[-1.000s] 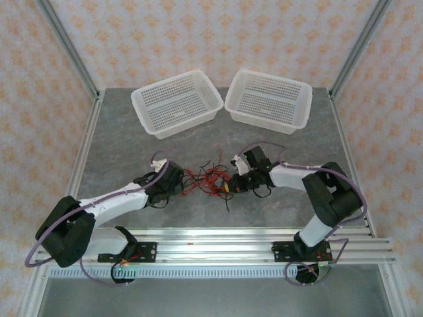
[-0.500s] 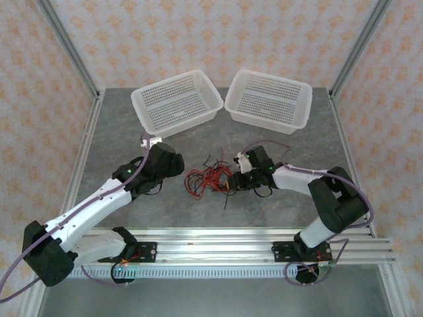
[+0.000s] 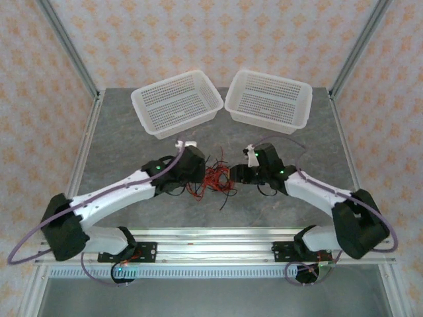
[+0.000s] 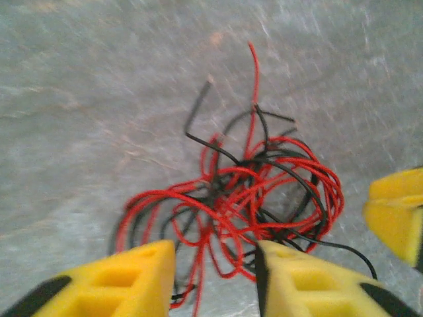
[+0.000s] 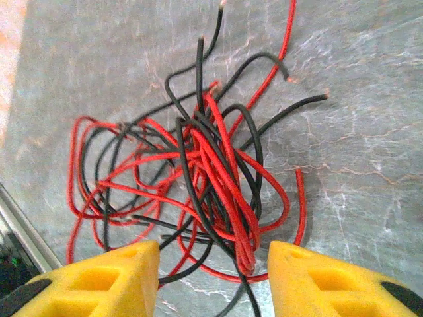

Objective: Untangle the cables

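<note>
The cables [image 3: 215, 178] lay in one loose knot on the grey, stone-patterned desk [image 3: 125, 148], near its middle and well apart from the two white mesh baskets [image 3: 147, 117] [image 3: 263, 119] at the far side. The knot sat directly between the two hands. The left hand [image 3: 199, 176] pointed at it from the left and the right hand [image 3: 235, 177] from the right, and both were just beside it, so neither arm looked clearly nearer.

In the left wrist view, the left hand [image 4: 215, 281] had its yellow foam fingers [image 4: 132, 284] wide apart. The cables [image 4: 244, 198] lay straight ahead of the gap and a little to the right, and a few red strands reached down between the fingers. In the right wrist view, the right hand [image 5: 211, 274] was also spread apart, clamped on nothing, and a thick bunch of red loops from the cables [image 5: 198, 165] came down into its gap.

The wires were thin, smooth and springy, some red and some black, and they curled into many crossing loops. The knot was roundish, without a real long axis. Only some loose ends stuck out on the side away from the hands.

I judge that the next move depended on each hand closing on a different strand, so that pulling apart would open the knot and not tighten it.
</note>
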{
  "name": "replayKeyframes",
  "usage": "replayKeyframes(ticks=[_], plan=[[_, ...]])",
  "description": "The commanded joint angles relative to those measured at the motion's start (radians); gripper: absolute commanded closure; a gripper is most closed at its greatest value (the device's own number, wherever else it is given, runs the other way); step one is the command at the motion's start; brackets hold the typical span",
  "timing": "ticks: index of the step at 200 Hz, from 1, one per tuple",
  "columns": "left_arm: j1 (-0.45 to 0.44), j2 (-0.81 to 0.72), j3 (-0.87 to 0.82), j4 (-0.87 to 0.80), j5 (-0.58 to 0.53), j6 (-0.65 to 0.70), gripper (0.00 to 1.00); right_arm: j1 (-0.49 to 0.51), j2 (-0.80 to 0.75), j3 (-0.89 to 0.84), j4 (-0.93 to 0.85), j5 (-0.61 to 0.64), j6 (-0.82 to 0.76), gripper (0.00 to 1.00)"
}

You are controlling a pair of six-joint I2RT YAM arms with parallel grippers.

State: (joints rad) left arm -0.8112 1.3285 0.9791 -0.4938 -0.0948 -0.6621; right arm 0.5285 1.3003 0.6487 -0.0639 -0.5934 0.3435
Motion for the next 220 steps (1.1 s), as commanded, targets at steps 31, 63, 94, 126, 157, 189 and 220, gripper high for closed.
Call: replayKeyframes(ticks=[31, 63, 94, 126, 157, 189, 220], plan=[[-0.003, 0.105, -0.112, 0.183, 0.054, -0.057, 0.89, 0.074, -0.115, -0.126, 0.07, 0.192, 0.221, 0.52], [0.002, 0.137, -0.212, 0.274, 0.065, -0.094, 0.93, 0.132, -0.049, -0.155, 0.201, 0.202, 0.268, 0.52], [0.026, 0.172, -0.309, 0.376, 0.068, -0.126, 0.96, 0.183, 0.067, -0.123, 0.282, 0.232, 0.285, 0.52], [0.084, 0.22, -0.401, 0.454, 0.061, -0.13, 0.99, 0.201, 0.181, -0.114, 0.346, 0.27, 0.316, 0.55], [0.119, 0.24, -0.464, 0.517, 0.067, -0.118, 1.0, 0.209, 0.24, -0.155, 0.485, 0.294, 0.363, 0.6], [0.121, 0.243, -0.47, 0.538, 0.083, -0.114, 1.0, 0.211, 0.277, -0.151, 0.575, 0.313, 0.373, 0.67], [0.126, 0.241, -0.478, 0.536, 0.078, -0.114, 1.0, 0.212, 0.304, -0.117, 0.564, 0.334, 0.348, 0.91]])
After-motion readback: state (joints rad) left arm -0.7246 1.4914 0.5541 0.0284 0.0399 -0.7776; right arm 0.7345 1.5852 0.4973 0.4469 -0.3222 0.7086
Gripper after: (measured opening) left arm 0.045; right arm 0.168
